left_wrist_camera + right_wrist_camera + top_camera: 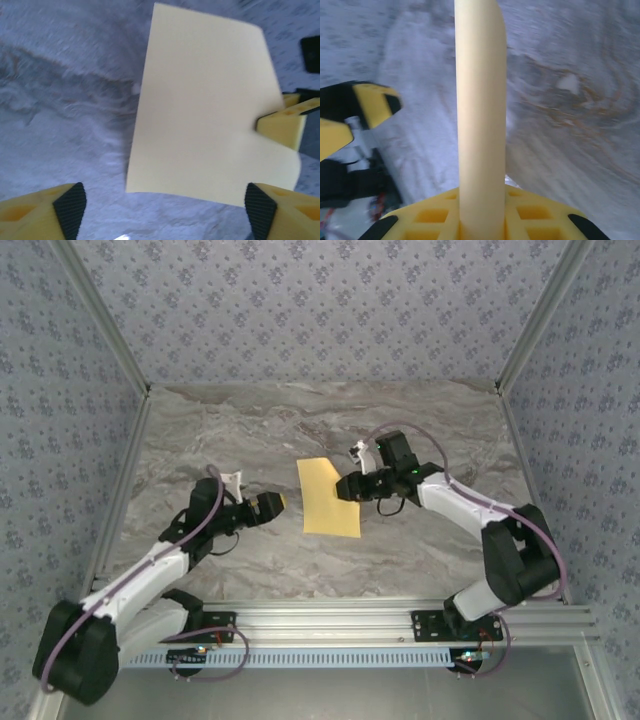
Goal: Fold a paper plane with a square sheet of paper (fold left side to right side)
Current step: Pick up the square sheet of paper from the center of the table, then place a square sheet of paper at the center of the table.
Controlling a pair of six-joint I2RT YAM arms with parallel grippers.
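Right gripper (345,487) clamps edge of the paper (325,498).

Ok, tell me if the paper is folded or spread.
Spread, it seems: from above the paper is one open sheet, and the right claw pinches its right edge. Crease: cannot tell.
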